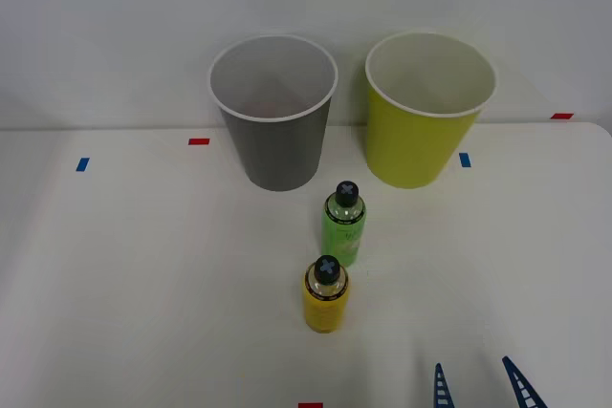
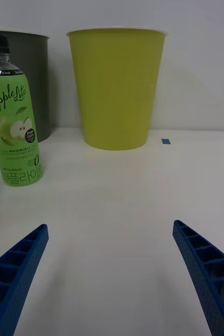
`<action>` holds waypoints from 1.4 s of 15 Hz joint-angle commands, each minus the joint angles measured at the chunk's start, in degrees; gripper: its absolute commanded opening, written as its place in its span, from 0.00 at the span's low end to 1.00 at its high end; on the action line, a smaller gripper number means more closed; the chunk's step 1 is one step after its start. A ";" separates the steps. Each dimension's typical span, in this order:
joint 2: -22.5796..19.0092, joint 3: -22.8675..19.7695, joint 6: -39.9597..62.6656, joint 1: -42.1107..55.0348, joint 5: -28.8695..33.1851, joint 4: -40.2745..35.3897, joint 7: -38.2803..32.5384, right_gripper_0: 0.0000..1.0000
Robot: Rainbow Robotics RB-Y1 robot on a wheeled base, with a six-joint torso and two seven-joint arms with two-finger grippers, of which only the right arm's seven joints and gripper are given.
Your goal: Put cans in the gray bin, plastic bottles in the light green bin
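right gripper (image 1: 481, 387): fingers apart, nothing held
green bottle (image 1: 344, 224): upright, 12 o'clock of yellow bottle (image 1: 326, 295)
light green bin (image 1: 426, 112): 3 o'clock of gray bin (image 1: 275, 114)

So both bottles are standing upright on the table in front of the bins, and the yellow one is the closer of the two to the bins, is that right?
Not quite. Both bottles do stand upright in front of the bins, but the green bottle is the closer one to the gray bin and the light green bin; the yellow bottle stands nearer the robot. The front view shows this.
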 commanded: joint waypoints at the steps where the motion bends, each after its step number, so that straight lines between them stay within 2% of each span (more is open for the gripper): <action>1: 0.00 0.00 0.00 0.00 0.00 0.00 0.00 0.82; 17: 0.00 0.00 0.00 0.00 0.00 0.00 0.00 0.82; 19: -0.62 0.09 0.09 -1.05 0.00 2.90 0.00 0.82; 21: -2.11 0.62 -2.11 -1.76 0.53 2.64 0.26 0.82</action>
